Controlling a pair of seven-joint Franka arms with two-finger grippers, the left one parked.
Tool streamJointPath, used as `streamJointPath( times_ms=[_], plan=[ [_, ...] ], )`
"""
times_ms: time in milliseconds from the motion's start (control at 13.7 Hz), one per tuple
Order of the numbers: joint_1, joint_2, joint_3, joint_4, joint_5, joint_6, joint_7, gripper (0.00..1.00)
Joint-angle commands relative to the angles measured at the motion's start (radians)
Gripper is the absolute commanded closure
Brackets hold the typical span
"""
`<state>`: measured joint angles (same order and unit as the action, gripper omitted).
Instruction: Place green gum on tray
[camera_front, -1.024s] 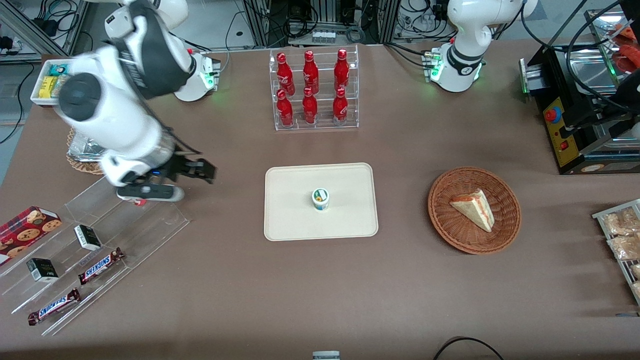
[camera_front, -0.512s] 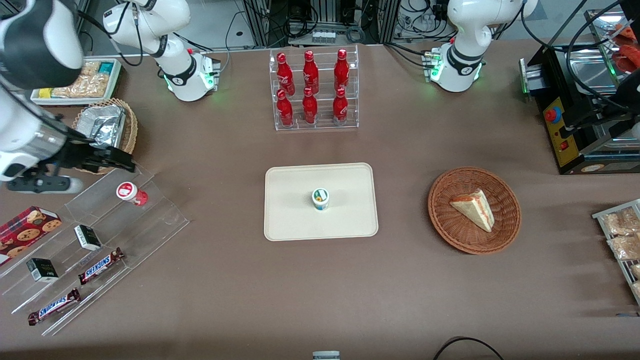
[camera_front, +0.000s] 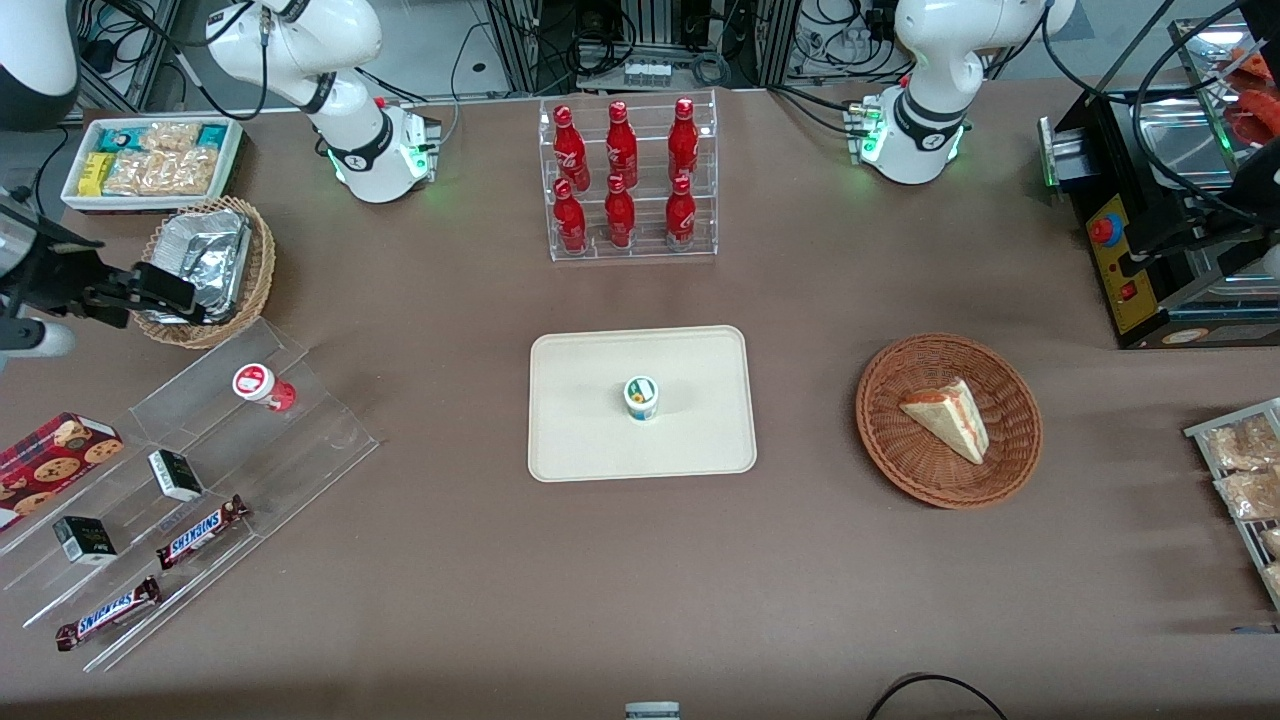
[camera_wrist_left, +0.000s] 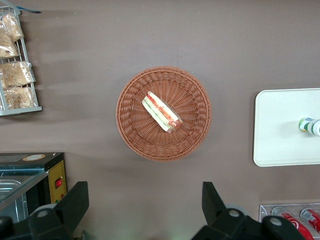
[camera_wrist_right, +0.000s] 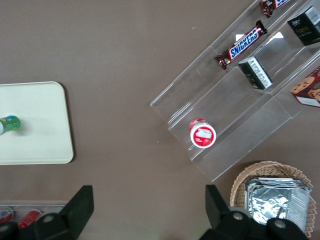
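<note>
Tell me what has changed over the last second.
The right arm has swung away from the tray toward its own end of the table. Its gripper, fingers open and holding nothing, now hangs high above the red bottle's end of the clear rack. The green gum stayed upright on the tray. The red bottle stayed on the clear rack.

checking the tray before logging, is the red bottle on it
No, only the green gum stands on the tray; the open end effector is empty.

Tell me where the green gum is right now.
In the front view the green gum stands upright near the middle of the tray, between the cola bottle rack and the camera. The open hand is away high above the red bottle's end of the clear rack.
</note>
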<state>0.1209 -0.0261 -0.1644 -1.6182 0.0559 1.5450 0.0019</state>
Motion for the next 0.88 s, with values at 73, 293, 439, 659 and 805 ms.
streamJointPath(
  times_ms=[73,293,439,659,805],
  plan=[
    [-0.018,0.028,0.013,0.06,-0.025,-0.037,-0.016,0.01],
    [-0.061,0.029,0.032,0.06,-0.024,-0.051,-0.016,0.01],
    [-0.128,0.029,0.098,0.06,-0.025,-0.051,-0.016,0.01],
    [-0.13,0.029,0.115,0.061,-0.033,-0.054,-0.014,0.01],
    [-0.129,0.029,0.117,0.061,-0.051,-0.054,-0.01,0.01]
  ],
)
